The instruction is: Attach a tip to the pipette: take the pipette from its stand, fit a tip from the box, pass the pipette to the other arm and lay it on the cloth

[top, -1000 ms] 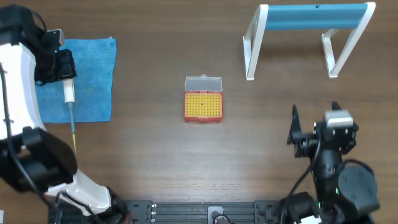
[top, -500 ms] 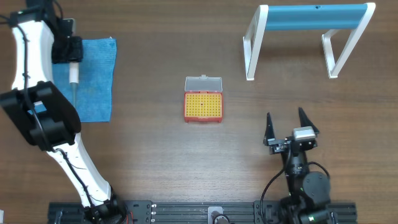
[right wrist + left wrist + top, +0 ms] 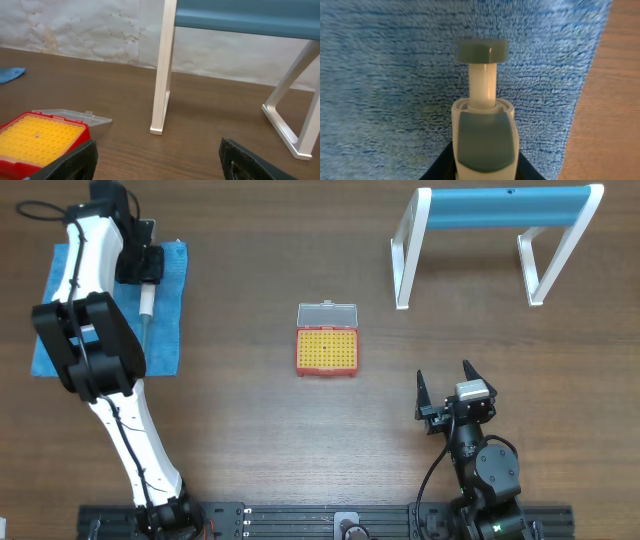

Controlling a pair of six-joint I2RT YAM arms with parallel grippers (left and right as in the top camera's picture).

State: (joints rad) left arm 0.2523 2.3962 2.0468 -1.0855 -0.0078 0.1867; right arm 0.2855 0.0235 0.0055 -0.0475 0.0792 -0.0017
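My left gripper (image 3: 140,262) is at the far left over the blue cloth (image 3: 168,320), shut on the pipette (image 3: 147,305). The pipette's shaft and yellow tip point toward the near edge of the cloth. The left wrist view has its grey plunger button (image 3: 482,50) and white body (image 3: 485,135) between the gripper (image 3: 485,172) fingers, with cloth (image 3: 380,75) close behind. I cannot tell whether the pipette touches the cloth. My right gripper (image 3: 445,392) stands open near its base, holding nothing. The red tip box (image 3: 327,350) of yellow tips sits mid-table with its lid open.
The white and blue pipette stand (image 3: 500,205) stands at the back right and holds nothing. In the right wrist view, the stand's leg (image 3: 162,75) rises beyond the open gripper (image 3: 160,167), with the tip box (image 3: 40,140) off to one side. Bare wood lies between box and cloth.
The left arm has carried the pipette farther back and slightly right over the cloth. The right arm has drawn back and left toward its base, with its gripper open throughout.
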